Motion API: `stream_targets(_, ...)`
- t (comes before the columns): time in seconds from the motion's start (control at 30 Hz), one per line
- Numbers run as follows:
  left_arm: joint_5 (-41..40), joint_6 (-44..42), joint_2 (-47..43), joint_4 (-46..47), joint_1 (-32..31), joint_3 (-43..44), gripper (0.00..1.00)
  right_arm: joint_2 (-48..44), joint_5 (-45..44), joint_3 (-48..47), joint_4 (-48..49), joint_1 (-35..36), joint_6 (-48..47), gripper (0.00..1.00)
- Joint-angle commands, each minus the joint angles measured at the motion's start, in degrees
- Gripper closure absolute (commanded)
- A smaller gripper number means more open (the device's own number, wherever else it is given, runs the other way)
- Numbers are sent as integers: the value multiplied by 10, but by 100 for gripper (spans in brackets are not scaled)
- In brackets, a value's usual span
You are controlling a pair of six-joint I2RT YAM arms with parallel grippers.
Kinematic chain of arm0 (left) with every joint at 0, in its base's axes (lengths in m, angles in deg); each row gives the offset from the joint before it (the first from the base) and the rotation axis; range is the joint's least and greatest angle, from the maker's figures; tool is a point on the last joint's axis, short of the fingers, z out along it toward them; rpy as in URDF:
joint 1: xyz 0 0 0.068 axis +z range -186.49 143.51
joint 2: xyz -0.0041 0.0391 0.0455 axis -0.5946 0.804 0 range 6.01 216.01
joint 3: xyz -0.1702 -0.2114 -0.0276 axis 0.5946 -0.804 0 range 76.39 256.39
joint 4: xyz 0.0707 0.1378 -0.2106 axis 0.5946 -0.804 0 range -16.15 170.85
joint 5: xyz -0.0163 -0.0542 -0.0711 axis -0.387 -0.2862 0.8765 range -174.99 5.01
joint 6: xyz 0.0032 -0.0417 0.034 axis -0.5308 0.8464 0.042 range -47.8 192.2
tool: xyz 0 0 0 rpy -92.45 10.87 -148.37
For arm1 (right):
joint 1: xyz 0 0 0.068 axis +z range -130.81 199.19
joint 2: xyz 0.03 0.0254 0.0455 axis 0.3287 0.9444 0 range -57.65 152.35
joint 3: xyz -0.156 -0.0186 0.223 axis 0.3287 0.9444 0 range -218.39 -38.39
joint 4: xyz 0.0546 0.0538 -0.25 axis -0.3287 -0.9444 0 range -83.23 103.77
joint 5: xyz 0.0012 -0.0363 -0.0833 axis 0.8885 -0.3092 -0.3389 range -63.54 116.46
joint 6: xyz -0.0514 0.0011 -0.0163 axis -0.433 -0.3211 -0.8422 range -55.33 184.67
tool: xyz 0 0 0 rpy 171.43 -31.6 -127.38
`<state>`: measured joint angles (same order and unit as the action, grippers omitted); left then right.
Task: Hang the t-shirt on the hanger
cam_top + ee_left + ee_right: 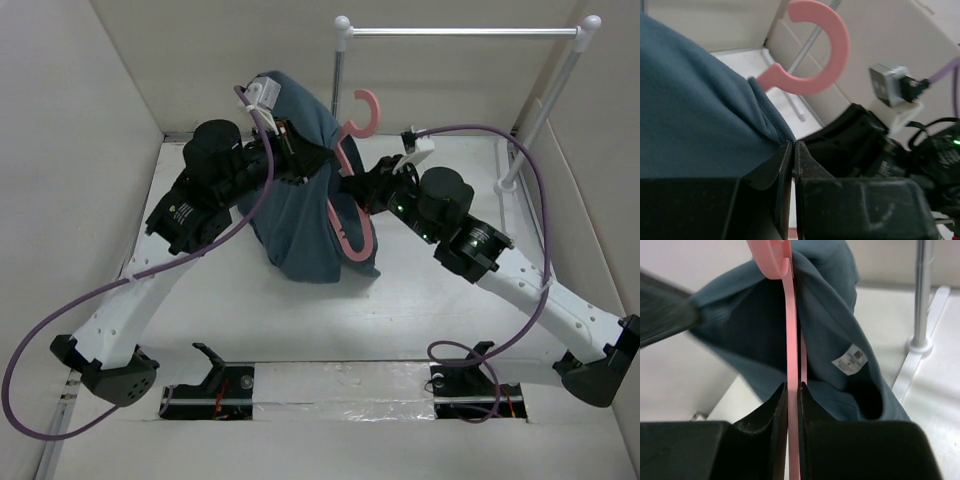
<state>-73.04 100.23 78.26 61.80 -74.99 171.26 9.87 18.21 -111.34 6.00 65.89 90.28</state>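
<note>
Teal fabric fills the middle of the table [250, 320], folks: the t-shirt [300, 215] is bunched and lifted, its lower folds down on the white top. Starting at the 10 o'clock side, the left gripper [793, 146] is up at the shirt's top edge with its jaws pressed all but together. The ribbed edge runs right into the tips. It looks pinched there, though the wrist view is too tight to say how much cloth is caught.

Moving across, the hanger [377, 108] has the shirt draped about it. Its pink hook pokes out the top toward 1 o'clock, and a pink shoulder curves out at the shirt's 4 o'clock edge.

Now the right gripper [792, 390], reaching in from 3 o'clock, has its jaws clamped on the hanger's thin pink bar. That bar runs straight up between them into the neck opening, where a small light label [850, 360] shows inside. Far back at 1 o'clock stands the white rail [460, 32], apart from the hook.
</note>
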Motion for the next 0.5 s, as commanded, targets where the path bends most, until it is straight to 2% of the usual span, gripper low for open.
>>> stream_targets(0.0,61,30,-36,82,-3,-12,100,21,-124,-17,123,0,-15,100)
stream_targets(0.17,92,28,-41,92,-3,-37,100,43,-159,4,227,0,-47,100)
stream_targets(0.37,92,6,-28,71,-3,-1,100,37,-142,-13,267,14,-73,100)
stream_targets(0.43,76,-2,-24,61,-3,21,88,17,-150,16,279,38,-75,100)
stream_targets(0.47,69,-4,-24,60,-3,36,72,4,-156,26,287,46,-73,100)
